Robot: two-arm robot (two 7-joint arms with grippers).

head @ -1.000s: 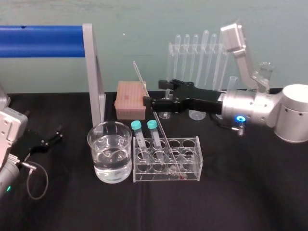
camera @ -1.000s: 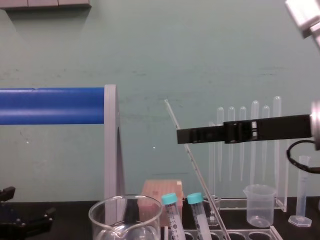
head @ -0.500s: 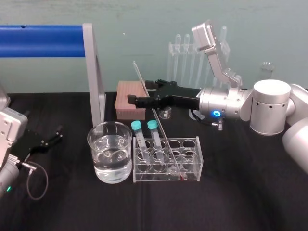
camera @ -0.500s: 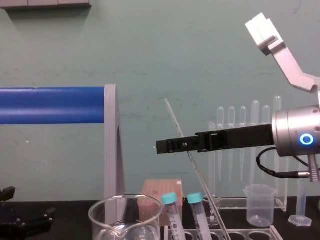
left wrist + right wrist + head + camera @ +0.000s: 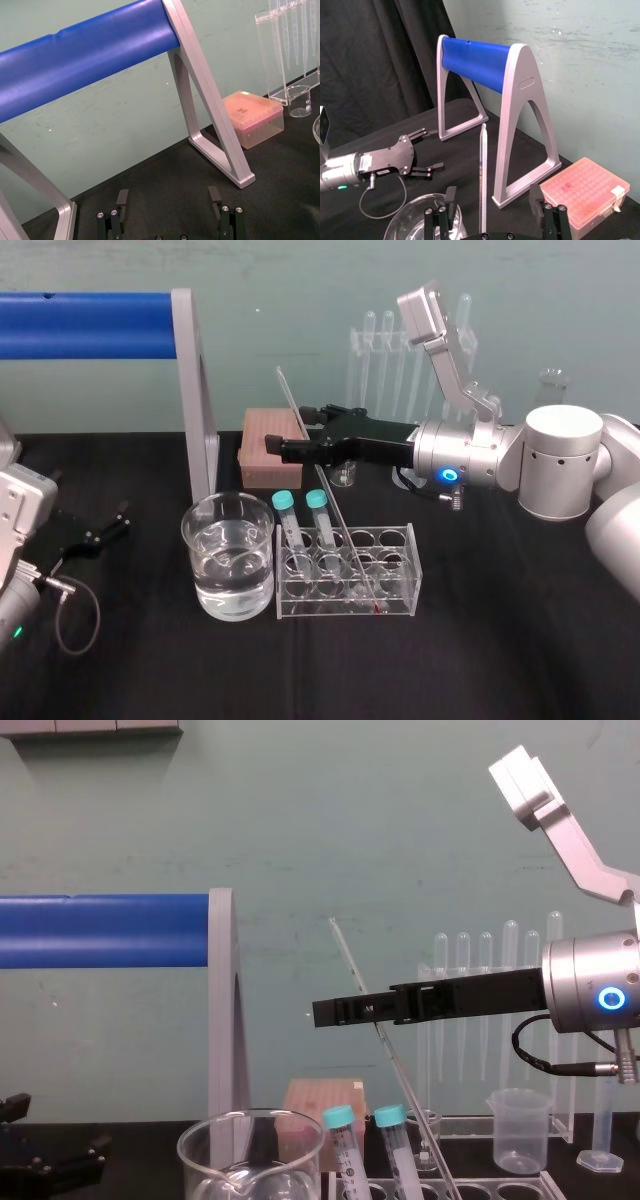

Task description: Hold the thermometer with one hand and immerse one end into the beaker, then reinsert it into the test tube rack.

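Our right hand (image 5: 288,430), released, straddles the thermometer (image 5: 337,510); squeezing off-centre, we could snap it against the rack (image 5: 412,570) at five o'clock.

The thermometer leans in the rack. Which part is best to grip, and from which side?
Grip the thermometer on its bare upper shaft, well above the rack. Its lower end sits in the rack and it leans back to the left, so come from the right. The right tool stands open there, one finger on each side. The left tool lies open at the far left.
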